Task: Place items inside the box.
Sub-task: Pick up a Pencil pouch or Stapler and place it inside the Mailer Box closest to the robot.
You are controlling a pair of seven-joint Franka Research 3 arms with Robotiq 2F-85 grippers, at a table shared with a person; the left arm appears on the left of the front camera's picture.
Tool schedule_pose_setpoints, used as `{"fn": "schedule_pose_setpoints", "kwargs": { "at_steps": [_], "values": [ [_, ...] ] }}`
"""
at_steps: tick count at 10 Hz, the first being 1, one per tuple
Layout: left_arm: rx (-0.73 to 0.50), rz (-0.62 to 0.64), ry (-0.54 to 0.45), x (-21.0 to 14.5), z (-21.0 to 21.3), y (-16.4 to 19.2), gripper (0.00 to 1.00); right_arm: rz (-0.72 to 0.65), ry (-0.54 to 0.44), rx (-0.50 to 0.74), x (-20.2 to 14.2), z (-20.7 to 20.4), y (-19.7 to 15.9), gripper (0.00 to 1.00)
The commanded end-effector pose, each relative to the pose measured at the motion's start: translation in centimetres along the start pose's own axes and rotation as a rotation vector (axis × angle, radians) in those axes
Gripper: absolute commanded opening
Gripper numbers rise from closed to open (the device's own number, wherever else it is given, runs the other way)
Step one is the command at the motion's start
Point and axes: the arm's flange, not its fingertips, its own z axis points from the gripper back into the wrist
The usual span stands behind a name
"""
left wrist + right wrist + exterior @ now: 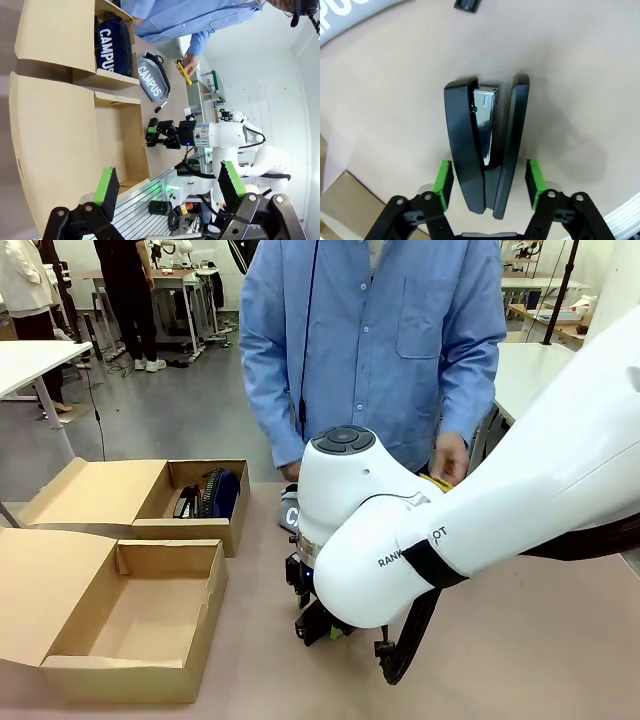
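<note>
I work in what looks like a robotics lab. My bulky white right arm point(520, 490), with a black cable loop point(408, 640) hanging off it, reaches over a beige tabletop point(520, 660). Slotted aluminium rails point(142, 200) run along the table's edge on my side. Beyond lie a bare grey floor point(170, 410) and white work tables on thin metal legs point(25, 358), with a thin black cord point(95, 405) trailing down and people standing point(125, 285) by a cluttered far bench point(170, 278)

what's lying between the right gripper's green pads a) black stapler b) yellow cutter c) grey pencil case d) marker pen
a, the right wrist view shows the black stapler lying on the table between the open green pads of the right gripper.
</note>
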Motion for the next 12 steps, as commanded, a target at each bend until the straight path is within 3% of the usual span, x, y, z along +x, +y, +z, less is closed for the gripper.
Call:
{"fn": "schedule_pose_setpoints", "kwargs": {
  "at_steps": [1, 2, 7, 10, 12],
  "values": [
    [-0.025, -0.02, -0.01, 0.0, 0.1, -0.1, 1.0, -0.023, -0.045, 0.0, -0.8, -1.1, 1.1, 0.34],
    [-0.025, -0.02, -0.01, 0.0, 0.1, -0.1, 1.0, -0.02, -0.039, -0.004, -0.8, -1.1, 1.1, 0.0],
    [-0.025, -0.02, -0.01, 0.0, 0.1, -0.1, 1.0, 0.015, -0.011, -0.016, -0.9, -0.6, 0.5, 0.0],
    [-0.025, -0.02, -0.01, 0.0, 0.1, -0.1, 1.0, 0.203, 0.147, -0.043, 2.7, 5.5, -4.8, 0.0],
    [-0.025, -0.02, -0.01, 0.0, 0.1, -0.1, 1.0, 0.476, 0.28, -0.074, 5.1, 10.5, -10.5, 0.0]
  ]
}}
